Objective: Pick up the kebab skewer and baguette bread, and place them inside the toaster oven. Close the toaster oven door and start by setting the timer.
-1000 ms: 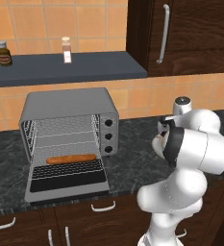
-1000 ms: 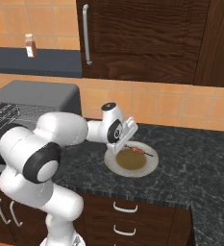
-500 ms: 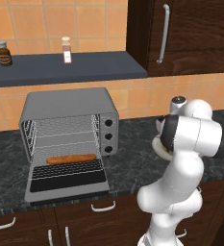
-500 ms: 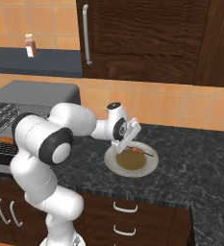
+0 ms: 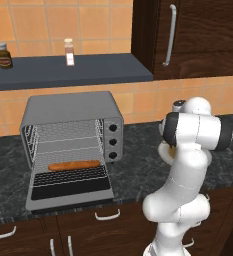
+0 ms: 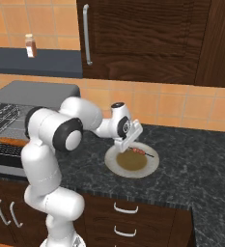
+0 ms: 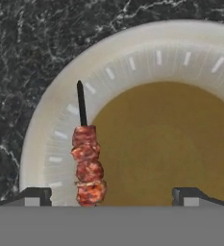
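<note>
The kebab skewer (image 7: 87,163), a dark stick with red-brown meat chunks, lies on the left side of a round pale plate (image 7: 60,120) with a brown centre. My gripper (image 7: 113,197) hovers just above the plate, open, with the skewer between its fingertips, close to the left one (image 7: 36,196). From the right base view the gripper (image 6: 128,144) hangs over the plate (image 6: 115,166) beside the skewer (image 6: 140,153). The baguette bread (image 5: 73,165) lies on a rack inside the toaster oven (image 5: 70,107). The toaster oven door (image 5: 70,187) is folded down flat.
Three black knobs (image 5: 113,141) run down the oven's right side. A dark shelf (image 5: 63,72) above it carries two spice bottles. Dark wood cabinets (image 6: 143,38) hang over the plate. Drawers with handles (image 6: 126,208) sit under the black stone counter (image 6: 196,164).
The arm's elbow has swung up and toward the plate, and the gripper has dropped slightly closer to the skewer. It has stayed open; the baguette and oven have not moved.
</note>
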You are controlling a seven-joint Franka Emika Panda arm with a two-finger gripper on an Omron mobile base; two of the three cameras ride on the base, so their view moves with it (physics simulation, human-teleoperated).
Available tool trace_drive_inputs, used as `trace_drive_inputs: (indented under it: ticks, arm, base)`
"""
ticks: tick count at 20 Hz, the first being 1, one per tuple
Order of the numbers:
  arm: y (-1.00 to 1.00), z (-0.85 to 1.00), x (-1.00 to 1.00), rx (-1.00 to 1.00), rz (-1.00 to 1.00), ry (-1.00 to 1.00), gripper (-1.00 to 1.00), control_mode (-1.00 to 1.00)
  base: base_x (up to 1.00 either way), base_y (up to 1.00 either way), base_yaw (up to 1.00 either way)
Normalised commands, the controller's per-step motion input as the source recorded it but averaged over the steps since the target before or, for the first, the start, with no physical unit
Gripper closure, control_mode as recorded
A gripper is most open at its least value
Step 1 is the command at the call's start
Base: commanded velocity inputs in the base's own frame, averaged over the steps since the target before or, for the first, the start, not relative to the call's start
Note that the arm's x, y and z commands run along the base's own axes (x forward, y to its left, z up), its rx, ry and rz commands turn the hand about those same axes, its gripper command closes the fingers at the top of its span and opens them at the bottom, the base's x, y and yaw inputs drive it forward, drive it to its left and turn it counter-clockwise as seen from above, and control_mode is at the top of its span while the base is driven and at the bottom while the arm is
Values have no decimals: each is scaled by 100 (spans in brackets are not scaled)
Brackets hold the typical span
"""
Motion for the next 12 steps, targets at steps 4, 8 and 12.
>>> trace_drive_inputs:
  ticks: [4, 8, 12]
  arm:
    - [-13, -30, 23, 0, 0, 11, -100, -100]
    - [-4, -27, 20, 0, 0, 8, -100, -100]
    - [0, -25, 15, 0, 0, 6, -100, -100]
  base:
    - [0, 0, 0]
    - [0, 0, 0]
    - [0, 0, 0]
